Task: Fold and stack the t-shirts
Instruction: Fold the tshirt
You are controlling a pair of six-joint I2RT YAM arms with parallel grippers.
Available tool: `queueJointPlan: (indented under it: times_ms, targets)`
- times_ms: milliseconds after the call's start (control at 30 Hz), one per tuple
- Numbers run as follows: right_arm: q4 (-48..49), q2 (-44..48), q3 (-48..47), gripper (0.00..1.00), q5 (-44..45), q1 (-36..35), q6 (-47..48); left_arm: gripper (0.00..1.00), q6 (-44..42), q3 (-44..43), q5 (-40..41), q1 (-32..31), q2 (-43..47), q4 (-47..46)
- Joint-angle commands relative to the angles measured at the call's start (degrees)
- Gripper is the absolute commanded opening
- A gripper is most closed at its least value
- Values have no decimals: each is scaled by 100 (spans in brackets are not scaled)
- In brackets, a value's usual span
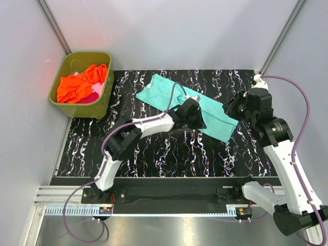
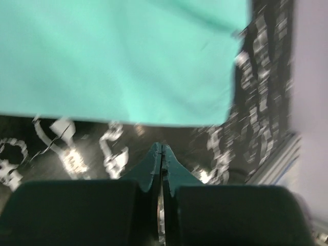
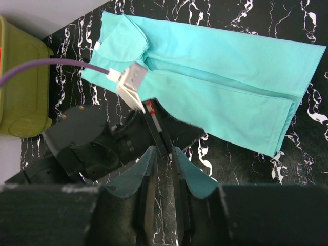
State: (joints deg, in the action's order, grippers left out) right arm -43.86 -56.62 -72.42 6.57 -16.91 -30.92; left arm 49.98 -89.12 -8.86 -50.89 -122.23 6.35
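The teal t-shirt [image 1: 159,89] lies on the table [image 1: 154,154] folded into a long strip, probably awaiting its cross fold, so the left gripper [image 2: 161,154] is shut and empty just beside its near edge, and the right gripper [image 3: 163,154], slightly open near its end, holds nothing.

The top camera looks down from above and behind me over the whole marbled table [image 1: 205,154]. My left wrist camera sits low and close, blurred, facing past my left gripper [image 2: 162,149] at the teal t-shirt [image 2: 118,61] and its edge. My right wrist camera, higher up, takes in that whole shirt. All three views share it.
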Motion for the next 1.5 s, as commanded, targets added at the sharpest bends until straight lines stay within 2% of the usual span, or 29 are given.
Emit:
queueJointPlan:
  times_ms: [0,267,400,633,767,933,1100,1233,1267,1367,1467]
  targets:
    - [17,221,-158,25,160,-6,-28,0,363,-710,403,-26,-123,-354]
    - [202,424,88,24,-68,-6,-72,0,882,-1493,403,-79,-1327,-397]
    - [228,468,141,24,-244,-6,-46,0,812,-1802,306,-87,-1619,-266]
    - [193,521,299,24,-155,-6,51,0,593,-722,455,-140,-1040,-126]
    - [44,345,264,24,-586,-6,-37,0,601,69,640,-140,-409,164]
    - [0,-94,465,25,-822,-6,-2,0,470,1527,868,-166,585,410]
    - [105,-875,1001,25,-1236,-14,103,0,285,3247,1413,-140,2201,1016]
    - [587,-1263,1871,25,-1974,-49,33,0,241,4340,1756,26,3546,1465]
    - [641,-1316,1968,23,-2027,-67,-19,0,241,4533,1756,79,4088,1561]
    - [720,-1579,2162,17,-2010,-199,-133,3,215,5070,1652,150,4978,1562]
    - [773,-1878,2259,9,-1922,-514,-396,5,12,5045,967,141,5271,1124]
